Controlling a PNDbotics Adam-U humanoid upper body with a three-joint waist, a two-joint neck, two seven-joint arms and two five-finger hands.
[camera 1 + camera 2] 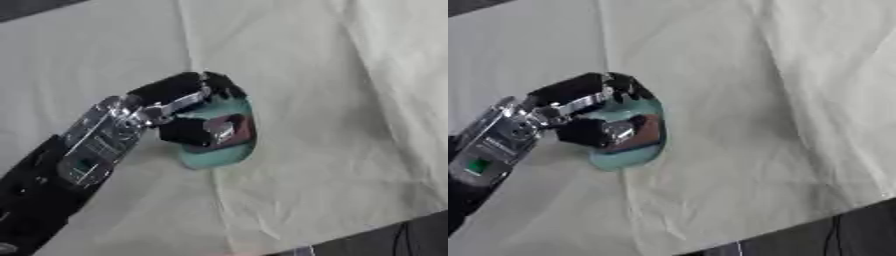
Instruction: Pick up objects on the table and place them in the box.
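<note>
Black left hand (188, 107) curls over a teal object (226, 150) on cloth (350, 100).

The left hand (188, 112) covers the upper and left part of a teal object (229, 152), so its full outline cannot be traced; a reddish-brown patch (236, 131) on it sits partly behind the thumb, and what it is cannot be told. The forearm runs out of the left eye view at 7 o'clock. At 5 o'clock the cloth-covered table (350, 100) ends in a dark strip (411, 237) holding thin lines too blurred to name, beside a small pale shape (302, 250) cut by the bottom edge. Another dark corner (26, 7) is clipped at 11 o'clock.
</note>
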